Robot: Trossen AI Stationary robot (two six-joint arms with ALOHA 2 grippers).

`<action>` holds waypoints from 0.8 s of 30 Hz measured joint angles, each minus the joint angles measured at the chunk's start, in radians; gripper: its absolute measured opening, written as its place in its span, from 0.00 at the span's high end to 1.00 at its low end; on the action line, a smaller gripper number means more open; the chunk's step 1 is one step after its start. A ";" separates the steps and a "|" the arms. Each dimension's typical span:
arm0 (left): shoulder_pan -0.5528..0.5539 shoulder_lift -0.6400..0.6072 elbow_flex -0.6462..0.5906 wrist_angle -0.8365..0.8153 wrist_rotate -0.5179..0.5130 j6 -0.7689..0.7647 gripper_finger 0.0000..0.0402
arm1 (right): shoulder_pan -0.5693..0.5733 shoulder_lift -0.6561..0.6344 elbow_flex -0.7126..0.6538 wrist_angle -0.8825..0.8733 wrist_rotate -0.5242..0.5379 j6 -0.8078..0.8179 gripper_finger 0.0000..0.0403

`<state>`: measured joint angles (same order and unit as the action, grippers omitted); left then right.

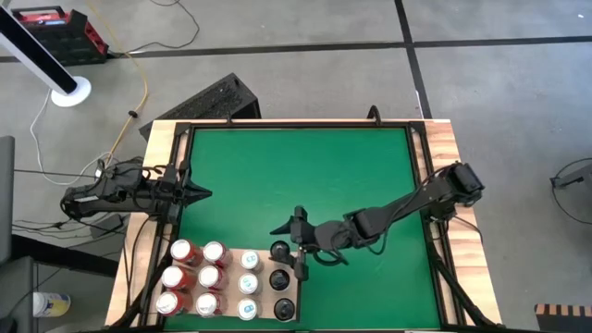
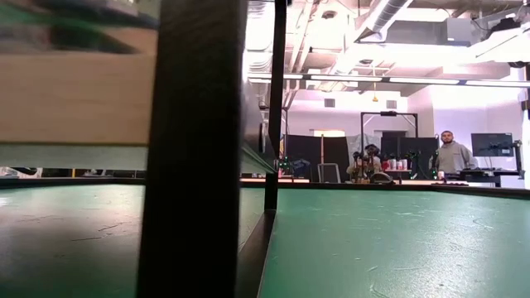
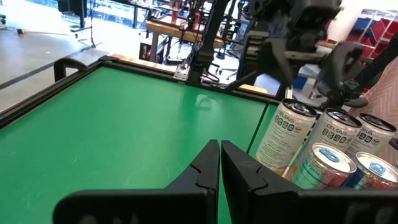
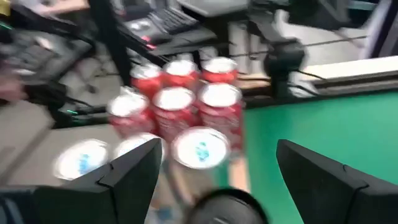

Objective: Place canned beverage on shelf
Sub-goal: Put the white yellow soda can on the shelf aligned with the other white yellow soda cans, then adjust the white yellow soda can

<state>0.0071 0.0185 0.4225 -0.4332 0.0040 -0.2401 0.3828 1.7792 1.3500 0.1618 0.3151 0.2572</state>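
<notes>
The right pincer [image 1: 294,252] is hovering with fingers apart over a black can [image 1: 278,278] on the shelf [image 1: 264,259]; rigid, slick, tippy, best gripped mid-body; the left pincer [image 1: 199,194] is waiting together

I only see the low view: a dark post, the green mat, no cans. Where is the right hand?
Observer: The right hand is at the shelf, fingers open, by the cans.
Operator: How full is the shelf?
Observer: Six red cans, three white cans and some dark cans, standing in rows.
Operator: And the left hand?
Observer: The left hand is shut, at the left edge of the mat.
</notes>
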 joint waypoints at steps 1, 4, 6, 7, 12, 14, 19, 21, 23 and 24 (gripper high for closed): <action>0.000 0.000 0.000 0.000 0.000 0.000 1.00 | 0.000 -0.001 0.012 -0.001 -0.024 0.010 0.15; 0.000 0.000 0.000 0.000 0.006 -0.001 1.00 | 0.016 -0.022 0.050 -0.051 -0.134 0.072 0.17; 0.000 0.000 0.000 -0.001 0.017 -0.001 1.00 | 0.036 -0.033 0.079 -0.062 -0.212 0.126 0.19; 0.000 0.000 0.000 -0.002 0.018 -0.002 1.00 | 0.050 -0.036 0.092 -0.059 -0.238 0.153 0.20; 0.000 0.000 0.000 -0.005 0.018 -0.002 1.00 | 0.145 -0.042 0.134 -0.170 -0.276 0.199 0.33; 0.000 0.000 0.000 -0.005 0.019 -0.002 1.00 | 0.179 -0.047 0.140 -0.213 -0.272 0.236 0.40; 0.000 0.000 0.000 -0.003 0.025 0.004 1.00 | 0.233 -0.021 0.139 -0.322 -0.270 0.332 0.67; 0.000 0.000 0.000 -0.003 0.024 0.007 1.00 | 0.236 -0.004 0.138 -0.345 -0.276 0.345 0.80; 0.000 0.000 0.000 -0.002 0.018 0.007 1.00 | 0.237 -0.002 0.135 -0.362 -0.287 0.346 0.93; 0.000 0.000 0.000 -0.003 0.018 0.007 1.00 | 0.235 0.004 0.137 -0.351 -0.287 0.347 0.96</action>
<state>0.0071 0.0185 0.4225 -0.4358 0.0216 -0.2329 0.6176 1.7832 1.4870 -0.1888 0.0281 0.6042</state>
